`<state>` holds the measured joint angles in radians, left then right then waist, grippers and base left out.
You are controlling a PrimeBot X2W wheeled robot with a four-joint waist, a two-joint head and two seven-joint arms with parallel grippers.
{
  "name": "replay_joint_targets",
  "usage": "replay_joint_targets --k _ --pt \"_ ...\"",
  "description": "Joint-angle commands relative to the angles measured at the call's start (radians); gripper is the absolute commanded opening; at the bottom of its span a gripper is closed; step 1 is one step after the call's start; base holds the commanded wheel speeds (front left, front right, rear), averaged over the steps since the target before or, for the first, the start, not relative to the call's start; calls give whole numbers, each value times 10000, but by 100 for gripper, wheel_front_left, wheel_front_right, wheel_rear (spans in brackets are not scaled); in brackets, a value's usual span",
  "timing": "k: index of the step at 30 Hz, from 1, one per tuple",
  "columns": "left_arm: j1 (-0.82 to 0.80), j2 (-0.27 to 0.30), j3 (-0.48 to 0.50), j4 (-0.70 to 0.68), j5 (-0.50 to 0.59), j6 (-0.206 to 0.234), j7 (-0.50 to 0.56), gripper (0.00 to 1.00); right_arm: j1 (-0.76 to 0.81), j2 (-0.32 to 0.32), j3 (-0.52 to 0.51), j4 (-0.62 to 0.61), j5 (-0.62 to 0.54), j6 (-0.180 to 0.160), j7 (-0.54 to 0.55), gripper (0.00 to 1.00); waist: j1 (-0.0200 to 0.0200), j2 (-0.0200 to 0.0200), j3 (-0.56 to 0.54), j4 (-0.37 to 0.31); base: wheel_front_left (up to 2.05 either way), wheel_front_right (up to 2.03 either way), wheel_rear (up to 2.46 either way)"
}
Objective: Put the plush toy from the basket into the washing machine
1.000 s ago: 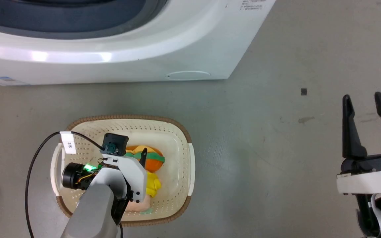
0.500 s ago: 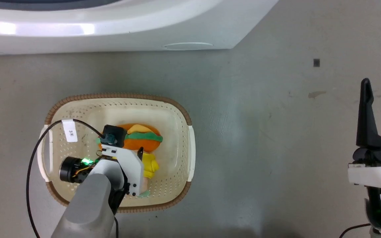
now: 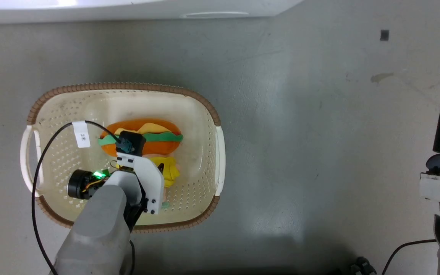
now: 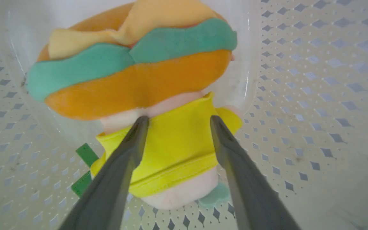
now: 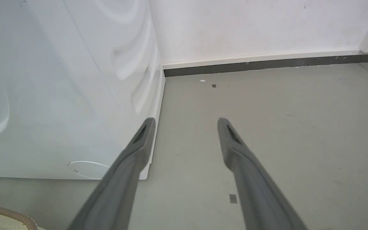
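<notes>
Left claw (image 4: pixel 178 119) spread apart, straddling the plush toy (image 4: pixel 133 80) lying mid-floor of the basket (image 3: pixel 124 86), grasp step in hand; next probably clamp its yellow middle, lift toward washing machine (image 3: pixel 128 11).

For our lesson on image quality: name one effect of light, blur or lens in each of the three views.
Head view: glare whitens the washing machine, and a pale sheen lies on the floor. Left wrist view: the plush toy is fairly sharp, the left gripper blurs near the lens. Right wrist view: soft curved reflections on the machine's side.
</notes>
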<state>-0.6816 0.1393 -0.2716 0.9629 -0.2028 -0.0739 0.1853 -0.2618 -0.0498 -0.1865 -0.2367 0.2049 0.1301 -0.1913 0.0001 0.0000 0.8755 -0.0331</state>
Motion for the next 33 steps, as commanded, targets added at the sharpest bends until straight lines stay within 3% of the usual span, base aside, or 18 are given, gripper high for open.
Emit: replay_joint_targets --k 1,19,20,33 --pt "-360 60 -86 302 -114 -57 -5 100 -254 -3 -68 -111 91 5 -103 100 -1 0 255 -5 0 0 0" --pt "-1944 217 -744 2154 -681 -102 -463 100 -861 -4 -383 -585 513 5 -477 100 -1 0 1855 -130 0 0 0" --pt "-2032 224 -811 2257 -697 -142 -496 0 -896 -4 -411 -610 537 5 -498 100 -1 0 1940 -135 0 0 0" --pt "-2667 219 -1370 3279 -1079 -432 -929 0 -1300 -4 -644 -771 659 6 -705 100 -1 0 2304 -68 0 0 0"
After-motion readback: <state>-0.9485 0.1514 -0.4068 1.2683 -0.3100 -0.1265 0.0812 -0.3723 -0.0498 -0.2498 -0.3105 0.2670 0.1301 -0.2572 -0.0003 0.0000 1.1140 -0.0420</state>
